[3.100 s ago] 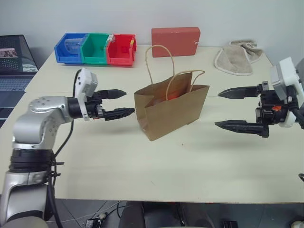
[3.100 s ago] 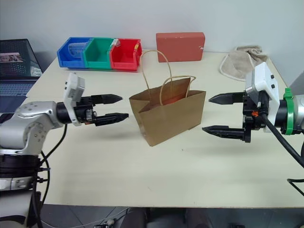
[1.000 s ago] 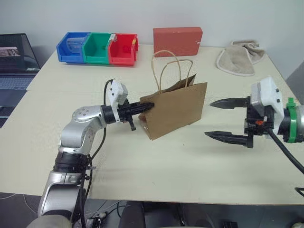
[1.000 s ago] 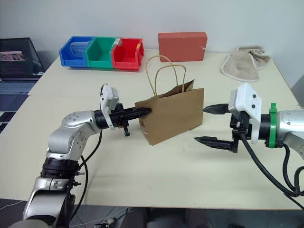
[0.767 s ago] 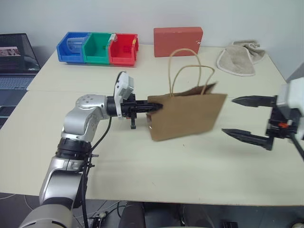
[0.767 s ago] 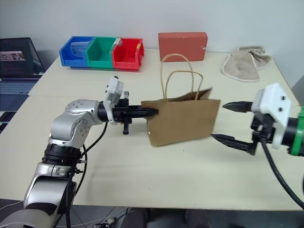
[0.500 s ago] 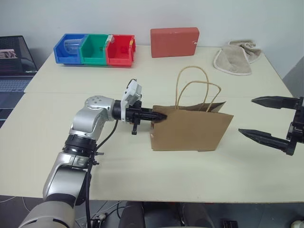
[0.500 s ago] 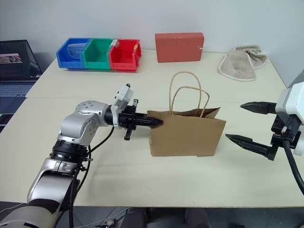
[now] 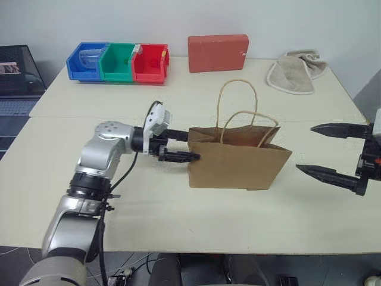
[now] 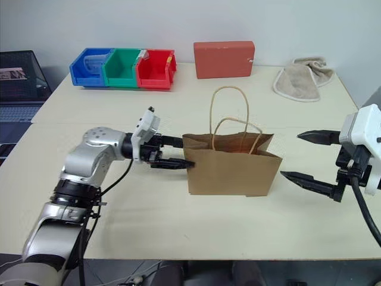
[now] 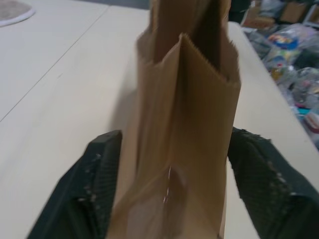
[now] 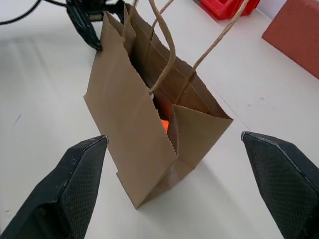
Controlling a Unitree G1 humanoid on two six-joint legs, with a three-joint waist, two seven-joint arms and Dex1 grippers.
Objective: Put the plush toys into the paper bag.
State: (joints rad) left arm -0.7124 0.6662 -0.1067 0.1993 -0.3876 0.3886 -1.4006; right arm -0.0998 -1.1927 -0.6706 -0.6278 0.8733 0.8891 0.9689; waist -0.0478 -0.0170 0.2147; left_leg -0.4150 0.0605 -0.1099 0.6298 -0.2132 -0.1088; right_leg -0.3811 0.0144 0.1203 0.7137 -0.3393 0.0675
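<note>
The brown paper bag [image 9: 238, 161] stands upright mid-table with its handles up. Looking into it from the right wrist, I see an orange patch of a plush toy [image 12: 164, 125] deep inside; the rest of the toys is hidden by the bag's walls. My left gripper [image 9: 180, 145] is open, one finger on each side of the bag's narrow left end [image 11: 179, 149]. My right gripper [image 9: 329, 151] hangs open to the right of the bag, apart from it and holding nothing.
A red rectangular box [image 9: 218, 52] and a row of blue, green and red bins [image 9: 118, 61] stand along the far edge. A beige towel [image 9: 294, 74] lies at the far right corner. A laptop [image 9: 18, 77] sits off the table's left.
My left gripper, which was shut on the bag's left end, swung the bag to the right and square-on, then opened. My right gripper drew back to the right.
</note>
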